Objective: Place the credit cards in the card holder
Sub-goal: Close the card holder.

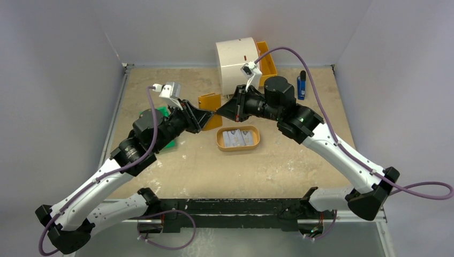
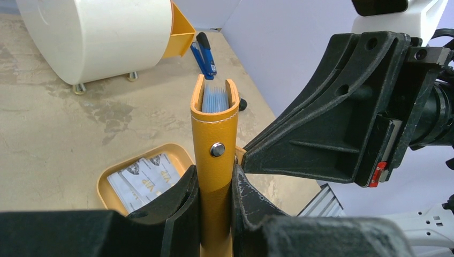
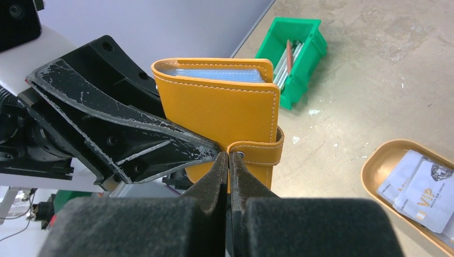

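The tan card holder [image 1: 210, 106] is held off the table between both grippers, shut, with blue sleeves showing at its top [image 2: 215, 99]. My left gripper [image 1: 205, 119] is shut on its spine [image 2: 215, 160]. My right gripper [image 1: 218, 112] is shut on the snap strap [image 3: 258, 152] at the holder's side [image 3: 219, 110]; its fingertips [image 3: 219, 166] are pressed together on the strap's end. The credit cards [image 1: 239, 137], pale grey-white with "VIP" print, lie in an oval tan tray [image 1: 220, 142] just in front of the grippers. They also show in the left wrist view [image 2: 142, 175] and the right wrist view [image 3: 423, 188].
A green bin [image 3: 292, 56] of grey sticks sits under the left arm [image 1: 145, 114]. A white drum [image 1: 238, 58] and an orange bin [image 1: 266, 59] stand at the back. A blue stapler lies at the back right. White walls close in the table on three sides.
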Motion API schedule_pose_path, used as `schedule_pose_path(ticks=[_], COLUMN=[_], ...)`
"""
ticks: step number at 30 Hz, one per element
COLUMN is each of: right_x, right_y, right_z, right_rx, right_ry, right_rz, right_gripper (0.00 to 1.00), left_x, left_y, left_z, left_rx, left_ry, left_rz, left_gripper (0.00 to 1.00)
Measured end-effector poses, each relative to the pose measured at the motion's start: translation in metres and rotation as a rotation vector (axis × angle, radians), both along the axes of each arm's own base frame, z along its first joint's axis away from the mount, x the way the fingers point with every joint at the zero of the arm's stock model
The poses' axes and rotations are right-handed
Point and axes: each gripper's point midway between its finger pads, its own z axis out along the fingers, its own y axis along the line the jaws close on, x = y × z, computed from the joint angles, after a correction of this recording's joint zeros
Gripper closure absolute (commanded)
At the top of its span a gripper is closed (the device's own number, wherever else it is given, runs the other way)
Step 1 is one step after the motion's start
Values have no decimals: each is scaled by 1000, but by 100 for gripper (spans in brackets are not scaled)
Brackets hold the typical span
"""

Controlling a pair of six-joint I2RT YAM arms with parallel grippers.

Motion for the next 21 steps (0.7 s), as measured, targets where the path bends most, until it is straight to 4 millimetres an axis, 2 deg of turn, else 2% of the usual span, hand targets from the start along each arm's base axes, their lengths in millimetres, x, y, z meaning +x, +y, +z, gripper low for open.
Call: schedule_pose_path(ticks=[13, 21], right_x=[0, 0], right_y=[-1, -1], right_z=[-5, -1], right_rx=[-18, -16], right_ry=[14, 11], right_rz=[-11, -11], right_gripper=[100, 100], left_x=[-1, -3], left_y=[-2, -4], left_z=[-3, 0], left_rx=[2, -10], left_ry=[9, 0], left_rz=[-17, -36], left_gripper=[100, 100])
